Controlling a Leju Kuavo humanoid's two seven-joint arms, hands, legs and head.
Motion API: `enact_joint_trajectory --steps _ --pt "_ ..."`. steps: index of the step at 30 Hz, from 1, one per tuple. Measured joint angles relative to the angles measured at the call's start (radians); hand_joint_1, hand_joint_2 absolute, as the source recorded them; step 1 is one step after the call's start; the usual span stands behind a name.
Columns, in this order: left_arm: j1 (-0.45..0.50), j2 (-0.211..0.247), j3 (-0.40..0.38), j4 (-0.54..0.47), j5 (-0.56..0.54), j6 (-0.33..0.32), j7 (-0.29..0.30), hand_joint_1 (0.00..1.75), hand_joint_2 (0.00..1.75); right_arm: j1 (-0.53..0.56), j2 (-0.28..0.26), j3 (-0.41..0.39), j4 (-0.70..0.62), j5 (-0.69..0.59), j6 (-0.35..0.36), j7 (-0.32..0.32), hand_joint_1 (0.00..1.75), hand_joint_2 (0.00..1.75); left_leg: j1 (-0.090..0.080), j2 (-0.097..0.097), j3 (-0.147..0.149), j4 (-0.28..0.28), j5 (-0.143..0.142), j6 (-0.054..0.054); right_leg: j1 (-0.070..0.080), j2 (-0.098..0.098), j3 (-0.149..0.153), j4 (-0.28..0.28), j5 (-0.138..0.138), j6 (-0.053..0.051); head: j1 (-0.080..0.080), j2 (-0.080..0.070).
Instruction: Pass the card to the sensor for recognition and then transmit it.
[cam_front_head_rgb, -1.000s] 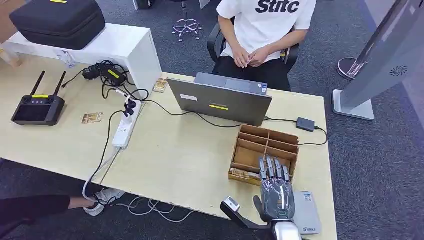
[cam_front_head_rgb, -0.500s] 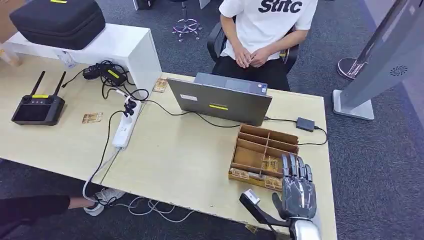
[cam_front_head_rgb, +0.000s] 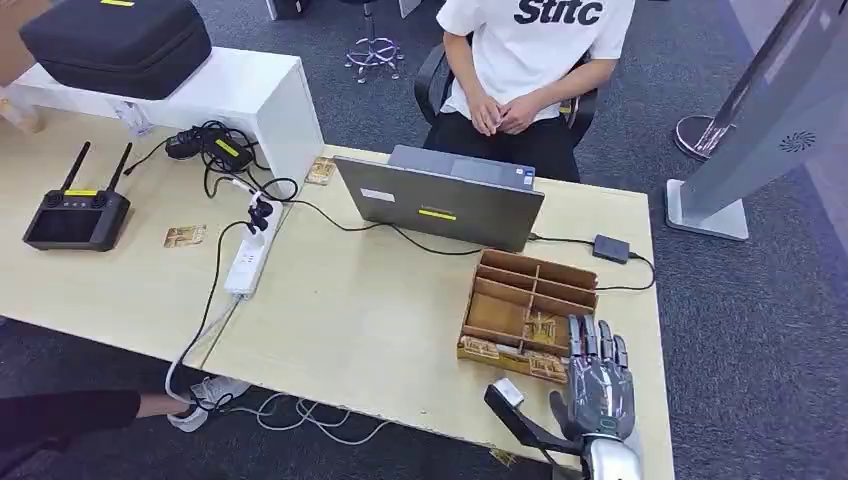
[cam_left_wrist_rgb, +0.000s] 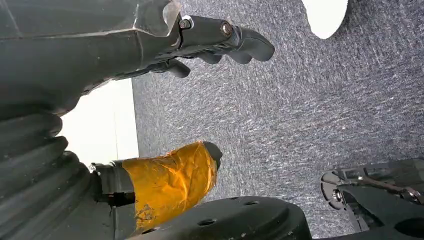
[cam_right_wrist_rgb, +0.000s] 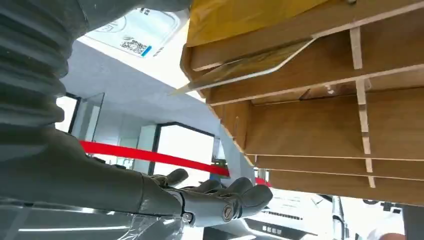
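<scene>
**Right hand flat beside the card organizer**

My right hand's fingers (cam_front_head_rgb: 595, 340) lie straight and side by side, holding nothing, thumb out to the side; their tips sit at the near right corner of the wooden organizer (cam_front_head_rgb: 530, 300). The right hand (cam_front_head_rgb: 597, 385) hovers over the table (cam_front_head_rgb: 350, 320) just beside that organizer. Cards (cam_front_head_rgb: 545, 330) sit in the organizer's near compartments; one card (cam_right_wrist_rgb: 240, 70) pokes out of a slot. My left hand (cam_left_wrist_rgb: 200, 45) hangs over grey carpet, fingers loosely curled, empty. Behind the organizer stands a laptop (cam_front_head_rgb: 440, 205), a seated person (cam_front_head_rgb: 520, 60) beyond it.
</scene>
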Motion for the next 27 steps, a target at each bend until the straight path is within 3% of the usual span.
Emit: enact_joint_trajectory --steps 9,10,12,13,14,19,26,27 --pt "0.0 0.0 0.0 0.0 0.0 0.0 0.0 0.0 1.75 -0.005 0.0 0.003 0.011 0.0 -0.014 -0.007 0.0 1.75 0.0 0.0 0.0 0.0 0.0 0.0 0.0 0.0 0.0 0.0 0.0 0.0 0.0 0.0" --pt "0.0 0.0 0.0 0.0 0.0 0.0 0.0 0.0 1.75 -0.005 0.0 0.005 0.011 0.0 -0.013 0.0 0.77 1.75 0.0 0.0 0.0 0.0 0.0 0.0 0.0 0.0 0.0 0.0 0.0 0.0 0.0 0.0" --pt "0.0 0.0 0.0 0.0 0.0 0.0 0.0 0.0 1.75 -0.009 0.0 0.013 0.011 0.0 -0.01 0.016 0.77 1.75 0.0 0.0 0.0 0.0 0.0 0.0 0.0 0.0 0.0 0.0 0.0 0.0 0.0 0.0" --pt "0.0 0.0 0.0 0.0 -0.001 0.0 0.0 0.0 1.75 -0.01 0.0 0.016 0.012 0.0 -0.008 0.021 1.03 1.75 0.0 0.0 0.0 0.0 0.0 0.0 0.0 0.0 0.0 0.0 0.0 0.0 0.0 0.0" --pt "0.0 0.0 0.0 0.0 -0.001 0.0 0.0 0.0 1.75 -0.011 0.0 0.019 0.013 0.0 -0.008 0.023 1.41 1.75 0.0 0.0 0.0 0.0 0.0 0.0 0.0 0.0 0.0 0.0 0.0 0.0 0.0 0.0" --pt "0.0 0.0 0.0 0.0 -0.001 0.0 0.0 0.0 1.75 -0.013 0.0 0.025 0.018 0.0 -0.008 0.026 1.59 1.75 0.0 0.0 0.0 0.0 0.0 0.0 0.0 0.0 0.0 0.0 0.0 0.0 0.0 0.0" --pt "0.0 0.0 0.0 0.0 -0.001 0.0 0.0 0.0 1.75 -0.016 0.0 0.027 0.02 0.0 -0.01 0.023 1.59 1.75 0.0 0.0 0.0 0.0 0.0 0.0 0.0 0.0 0.0 0.0 0.0 0.0 0.0 0.0" --pt "0.0 0.0 0.0 0.0 -0.001 0.0 0.0 0.0 1.75 -0.016 0.0 0.027 0.02 0.0 -0.01 0.023 1.66 1.75 0.0 0.0 0.0 0.0 0.0 0.0 0.0 0.0 0.0 0.0 0.0 0.0 0.0 0.0"
